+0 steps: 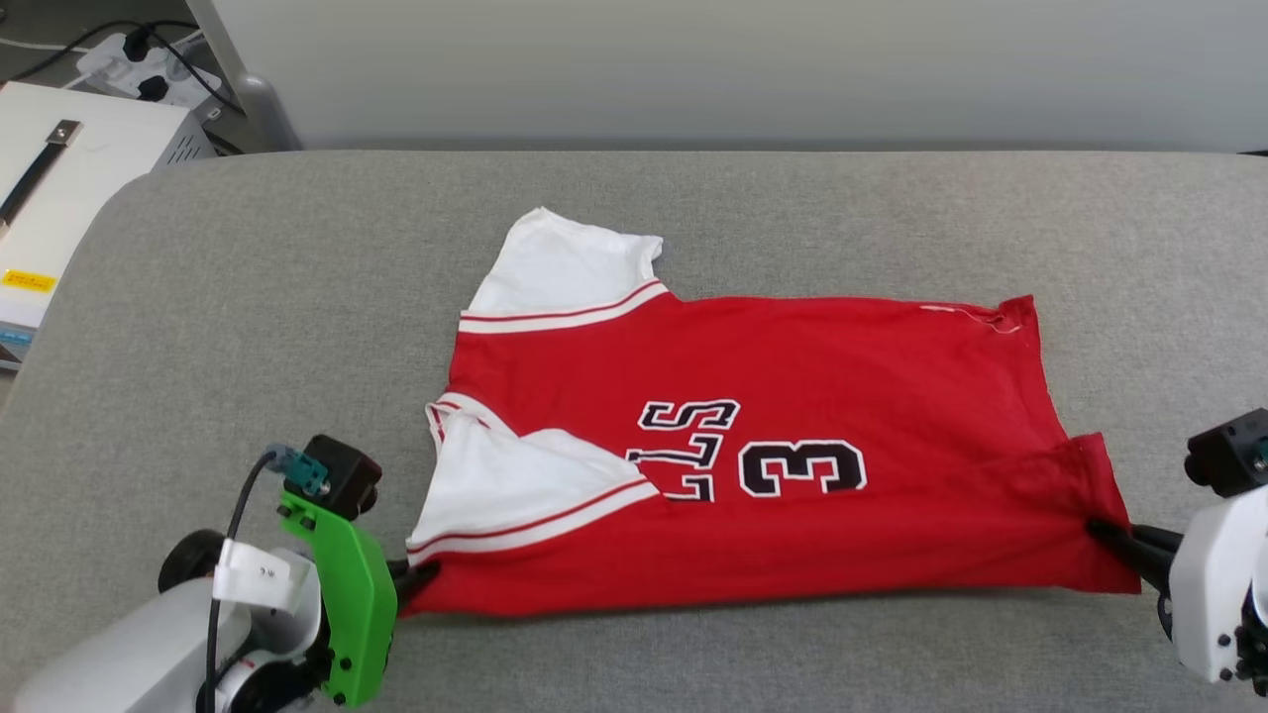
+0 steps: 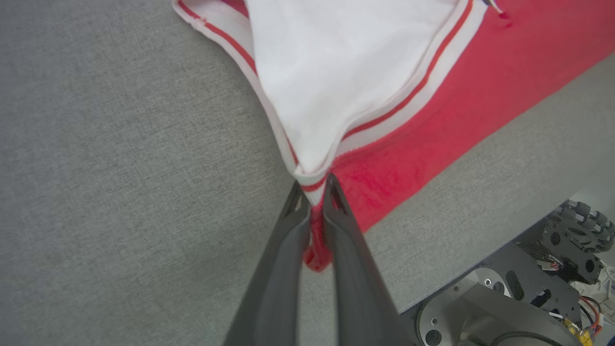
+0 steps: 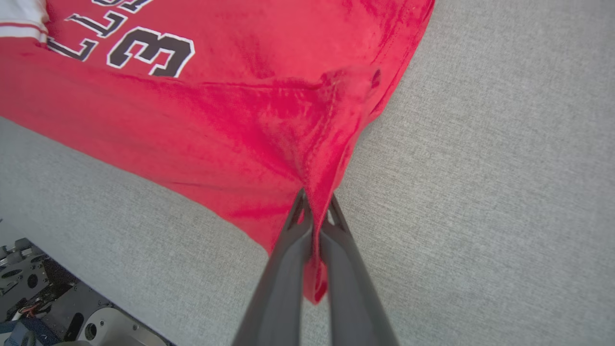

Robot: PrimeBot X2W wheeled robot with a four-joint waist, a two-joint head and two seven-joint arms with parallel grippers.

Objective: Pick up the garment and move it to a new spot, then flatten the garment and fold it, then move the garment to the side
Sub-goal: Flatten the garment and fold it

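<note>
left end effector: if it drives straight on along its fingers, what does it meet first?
The left end effector is shut on the red jersey corner; straight ahead it meets the jersey's white sleeve first, folded over the red body. Depth past that is unclear.

Robotics laboratory or test room. A grey fabric-covered work surface point(image 1: 297, 297) stands before a bare pale wall point(image 1: 743, 69). At far left are a white instrument case point(image 1: 79, 158) with a yellow label point(image 1: 28, 281) and a cabled power strip point(image 1: 139, 59).

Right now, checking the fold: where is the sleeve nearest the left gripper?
Head view, lower left: the white sleeve lies folded onto the red jersey, its tip beside the left gripper pinching that corner.
</note>
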